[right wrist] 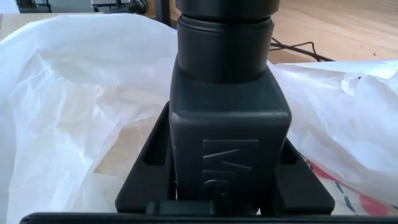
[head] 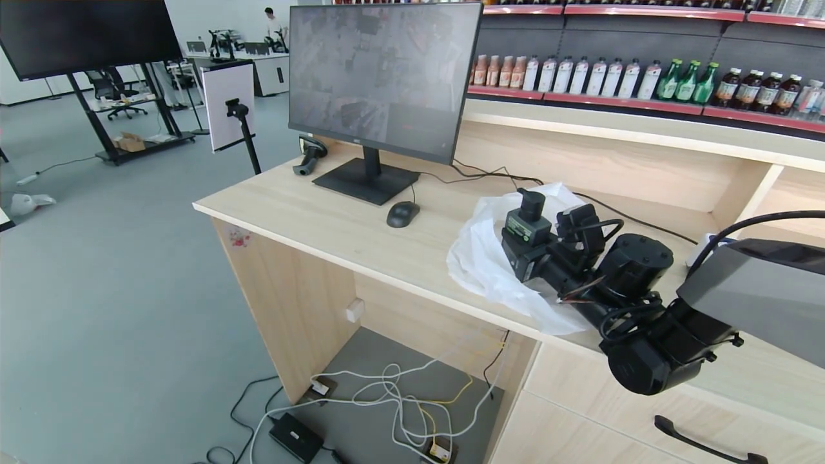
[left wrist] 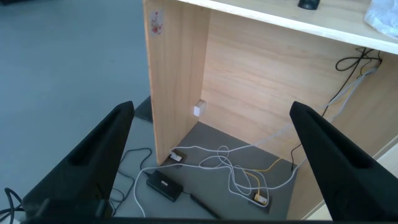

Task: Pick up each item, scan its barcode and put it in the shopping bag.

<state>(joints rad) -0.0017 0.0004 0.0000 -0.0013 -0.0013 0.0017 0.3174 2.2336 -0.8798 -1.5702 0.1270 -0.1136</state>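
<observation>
A dark bottle (head: 527,227) with a black cap and a green label is held by my right gripper (head: 536,259), which is shut on it. It hangs just over the white plastic shopping bag (head: 480,254) lying crumpled on the wooden counter (head: 361,238). In the right wrist view the dark bottle (right wrist: 227,124) stands between the fingers (right wrist: 144,177) of the right gripper (right wrist: 225,190), with the shopping bag (right wrist: 81,93) spread right behind it. My left gripper (left wrist: 211,168) is open with nothing in it, low beside the counter, facing the cables under the desk.
A handheld barcode scanner (head: 310,154) rests at the counter's far left, beside a monitor (head: 383,77) and a black mouse (head: 402,213). Cables (head: 393,393) lie on the floor under the desk. Shelves of bottles (head: 619,77) run behind the counter.
</observation>
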